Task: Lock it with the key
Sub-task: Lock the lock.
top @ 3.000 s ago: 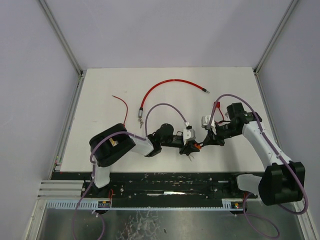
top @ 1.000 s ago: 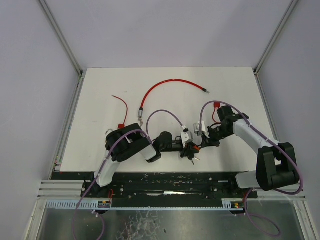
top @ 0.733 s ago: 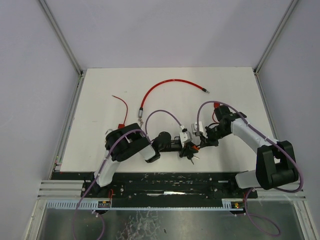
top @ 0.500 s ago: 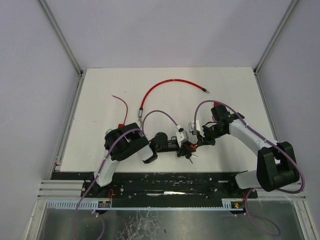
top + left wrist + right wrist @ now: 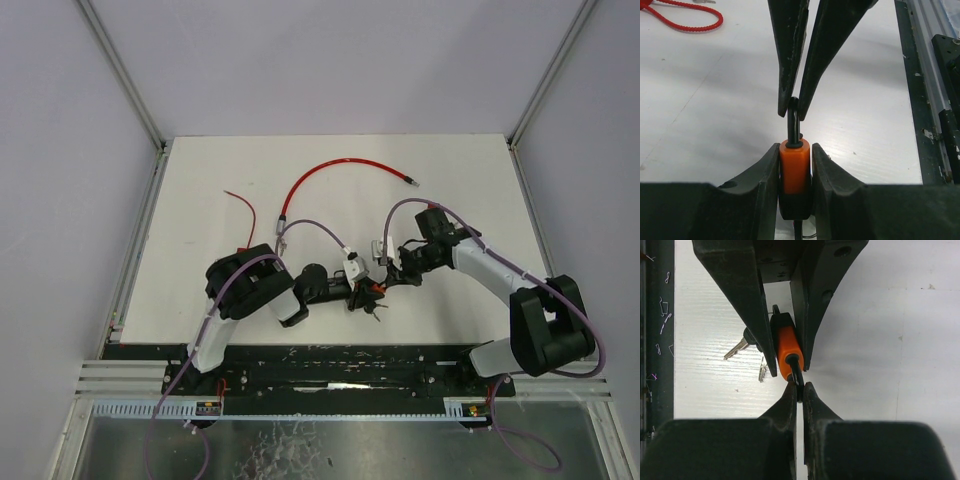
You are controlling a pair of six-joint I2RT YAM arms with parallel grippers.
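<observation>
your left gripper (image 5: 795, 159) clamps the orange padlock (image 5: 794, 176) steady. your right gripper (image 5: 798, 390) pinches its shackle (image 5: 794, 125) (keys (image 5: 738, 348) dangling), likely to seat it.

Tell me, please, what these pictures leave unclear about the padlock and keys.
- Keyhole: left wrist view, hidden between the jaws of the left gripper, which clamp the padlock.
- Keys: right wrist view, partly behind a left jaw; inserted or not unclear.
- Shackle: both wrist views, edge-on; latched or not cannot be told.
</observation>
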